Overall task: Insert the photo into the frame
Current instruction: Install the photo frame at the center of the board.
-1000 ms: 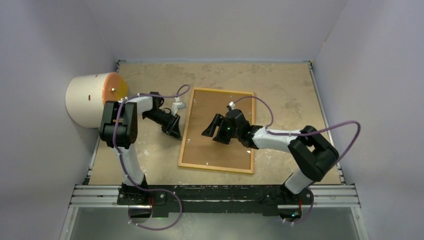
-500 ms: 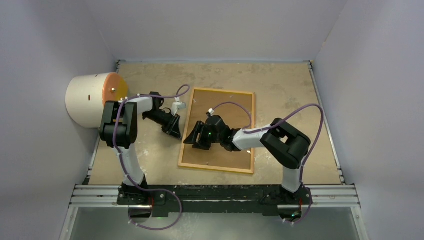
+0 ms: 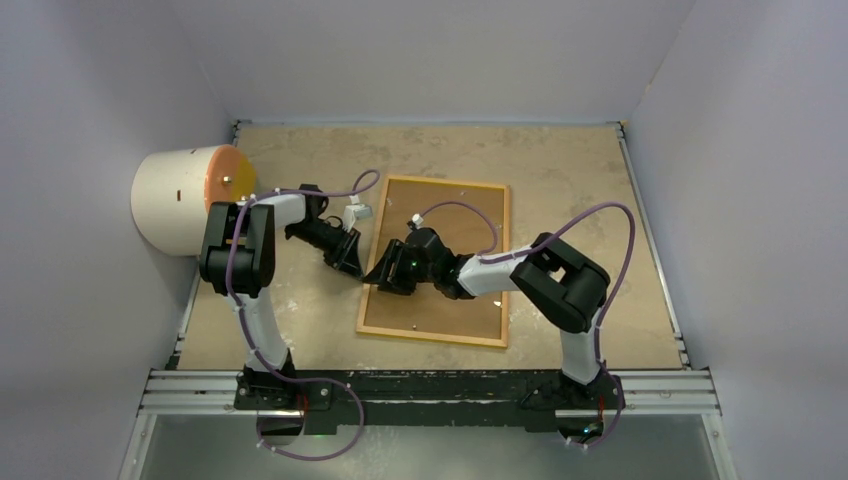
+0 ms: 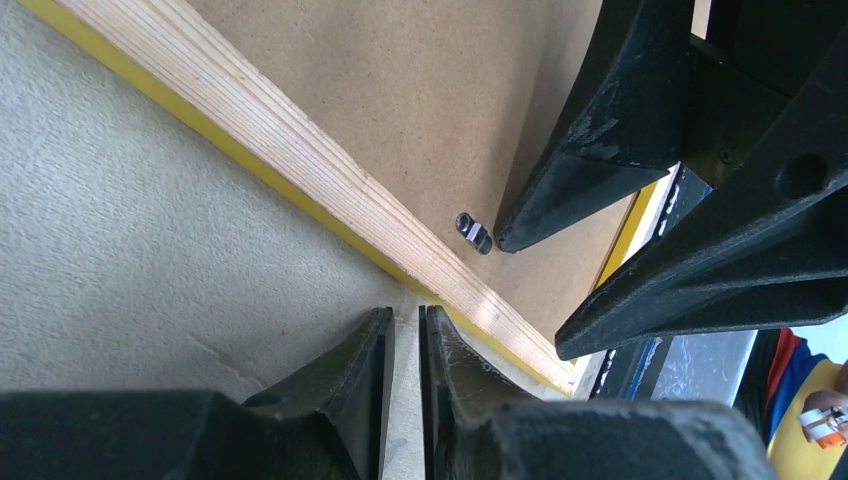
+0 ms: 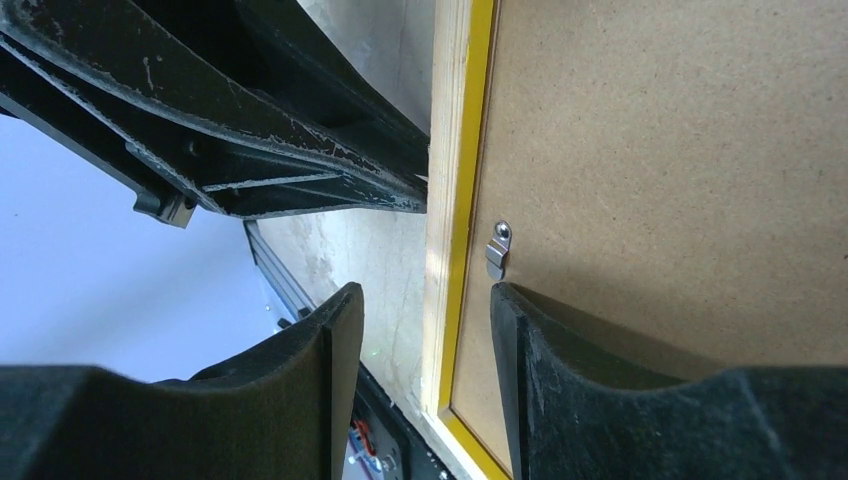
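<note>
Tabletop [image 3: 560,170]: frame [image 5: 452,200] rail between parted right gripper [image 5: 425,340] fingers; left gripper [image 4: 405,345] nearly closed, empty; both wrist views show clip [image 5: 497,250].

Two robot arms of white tubular links and blocky black joints, each trailed by a looping purple cable, end in a matte black two-fingered left tool [image 3: 349,262] and right tool [image 3: 383,276], whose tapered fingers [image 5: 290,405] show scuffed, scratched plastic.

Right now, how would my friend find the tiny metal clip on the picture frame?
Find the big frame lying face down mid-table, its brown backing board up. Follow its left wooden edge to the black fingers. The clip is the only shiny silver bit there.
</note>
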`<state>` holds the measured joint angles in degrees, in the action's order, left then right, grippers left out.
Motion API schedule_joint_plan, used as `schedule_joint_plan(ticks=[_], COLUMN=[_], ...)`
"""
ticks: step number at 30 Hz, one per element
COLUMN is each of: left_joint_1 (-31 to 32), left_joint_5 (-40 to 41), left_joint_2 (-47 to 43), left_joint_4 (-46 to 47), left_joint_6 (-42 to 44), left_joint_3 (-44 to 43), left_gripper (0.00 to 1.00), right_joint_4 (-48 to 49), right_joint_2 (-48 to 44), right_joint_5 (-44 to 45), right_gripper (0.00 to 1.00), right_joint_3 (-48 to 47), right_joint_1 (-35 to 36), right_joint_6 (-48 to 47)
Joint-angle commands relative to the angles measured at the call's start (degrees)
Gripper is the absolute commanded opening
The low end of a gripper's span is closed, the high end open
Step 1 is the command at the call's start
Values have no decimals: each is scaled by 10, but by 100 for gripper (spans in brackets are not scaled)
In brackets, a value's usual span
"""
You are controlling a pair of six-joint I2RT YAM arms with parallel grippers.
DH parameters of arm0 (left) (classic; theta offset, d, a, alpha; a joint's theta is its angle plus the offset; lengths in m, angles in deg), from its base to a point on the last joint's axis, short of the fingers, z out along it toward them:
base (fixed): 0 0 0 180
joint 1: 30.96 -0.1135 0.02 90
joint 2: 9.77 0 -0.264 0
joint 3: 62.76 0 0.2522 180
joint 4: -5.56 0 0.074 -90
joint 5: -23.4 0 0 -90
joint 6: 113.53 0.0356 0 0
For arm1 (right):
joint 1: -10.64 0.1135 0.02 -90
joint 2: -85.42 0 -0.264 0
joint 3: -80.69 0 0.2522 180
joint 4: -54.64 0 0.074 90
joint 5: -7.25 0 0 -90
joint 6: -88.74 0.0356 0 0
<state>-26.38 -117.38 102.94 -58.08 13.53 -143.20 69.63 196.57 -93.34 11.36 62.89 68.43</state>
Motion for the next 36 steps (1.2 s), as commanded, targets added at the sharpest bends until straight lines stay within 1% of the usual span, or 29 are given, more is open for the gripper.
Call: schedule_joint_plan(ticks=[1,8,19,25,30,36], left_joint_1=[1,1,3,4,4,4], left_joint_5=[4,6,12,16,24,23], left_joint_2=[-7,-10,-17,-25,-31,-31], left_joint_4=[12,11,8,3,2,3], left_joint_6=[6,9,15,21,24,22], left_joint_3=[8,8,10,10,11,11], left_gripper=[19,18,17,17,17,17], right_joint_4=[-23,-30,-28,-27,-50,-49], right_joint_2=[8,19,37,0,-39,-27], right_joint_5=[21,25,17,-14,-7,-2], right_gripper=[52,49,47,46,47,47], right_joint_3=[-10,-20,-41,-28,9,8], right_joint_1=[1,1,0,0,-1,-4], right_joint_6=[-16,-18,-21,-33,-41,-46])
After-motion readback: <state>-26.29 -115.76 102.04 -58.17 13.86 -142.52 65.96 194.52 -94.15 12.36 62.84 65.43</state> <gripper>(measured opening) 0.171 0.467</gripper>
